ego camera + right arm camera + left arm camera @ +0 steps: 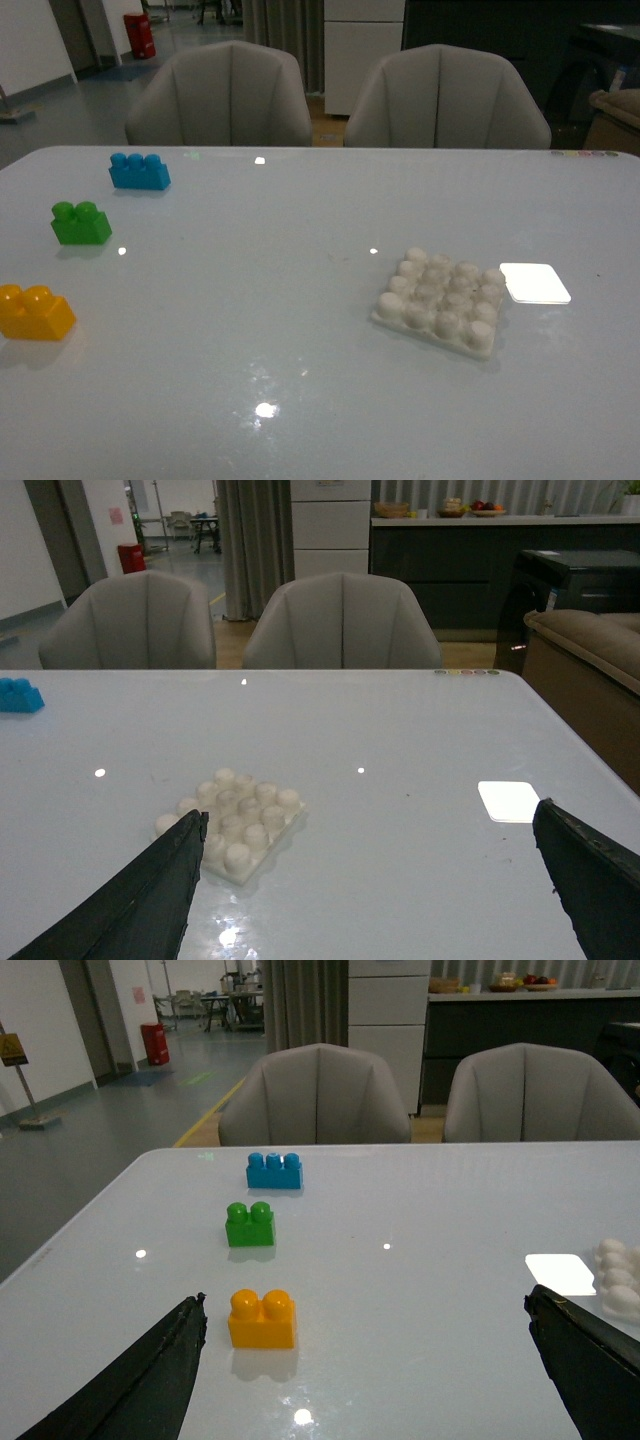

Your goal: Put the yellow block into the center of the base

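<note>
Resting apart: yellow block (36, 312), base (440, 301)

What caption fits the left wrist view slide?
Open left gripper faces the yellow block, green brick and blue brick lined up beyond; base partly in view.

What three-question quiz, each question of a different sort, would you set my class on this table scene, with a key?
1. True or false: the yellow block already sits on the base.
2. In the left wrist view, how does the left pincer stand? A: wide open, holding nothing. B: shut on the yellow block. C: shut on nothing.
3. Fill in: the green brick stands between the yellow block and the ___ brick.

Key
1. False: the two lie far apart on the table.
2. A.
3. Blue: the blue brick.
</note>
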Motion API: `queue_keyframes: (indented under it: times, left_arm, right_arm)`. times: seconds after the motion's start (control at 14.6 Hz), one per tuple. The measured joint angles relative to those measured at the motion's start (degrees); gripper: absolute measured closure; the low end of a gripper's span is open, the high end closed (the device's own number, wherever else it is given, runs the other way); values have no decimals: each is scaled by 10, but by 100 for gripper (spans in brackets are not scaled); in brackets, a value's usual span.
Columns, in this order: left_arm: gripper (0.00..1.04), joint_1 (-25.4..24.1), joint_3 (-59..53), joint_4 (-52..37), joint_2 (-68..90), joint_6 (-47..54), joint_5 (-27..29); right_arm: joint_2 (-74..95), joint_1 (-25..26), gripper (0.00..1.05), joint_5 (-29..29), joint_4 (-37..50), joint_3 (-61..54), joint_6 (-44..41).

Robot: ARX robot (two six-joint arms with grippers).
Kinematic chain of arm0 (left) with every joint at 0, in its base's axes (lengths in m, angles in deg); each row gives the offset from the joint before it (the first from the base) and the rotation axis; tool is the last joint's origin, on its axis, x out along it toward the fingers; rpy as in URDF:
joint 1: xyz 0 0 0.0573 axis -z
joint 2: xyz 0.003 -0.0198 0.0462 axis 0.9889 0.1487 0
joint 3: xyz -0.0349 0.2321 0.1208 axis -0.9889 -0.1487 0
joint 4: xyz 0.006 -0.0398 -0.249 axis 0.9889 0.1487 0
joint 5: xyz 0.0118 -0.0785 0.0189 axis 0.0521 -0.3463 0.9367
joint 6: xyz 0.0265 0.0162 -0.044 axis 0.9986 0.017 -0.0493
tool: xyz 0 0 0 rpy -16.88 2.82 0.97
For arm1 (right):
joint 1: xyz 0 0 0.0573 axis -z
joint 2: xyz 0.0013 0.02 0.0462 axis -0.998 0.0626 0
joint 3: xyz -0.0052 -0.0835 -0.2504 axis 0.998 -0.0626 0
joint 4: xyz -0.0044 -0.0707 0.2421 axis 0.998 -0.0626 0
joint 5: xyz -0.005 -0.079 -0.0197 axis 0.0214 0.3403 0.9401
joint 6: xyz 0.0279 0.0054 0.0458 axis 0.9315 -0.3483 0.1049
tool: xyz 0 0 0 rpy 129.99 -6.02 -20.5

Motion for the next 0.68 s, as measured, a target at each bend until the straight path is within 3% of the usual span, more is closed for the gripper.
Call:
queue_keyframes:
  times: [0.68]
  left_arm:
    - [7,0,0,0,0,0,0]
  right_arm:
    - [0,0,6,0,0,0,0]
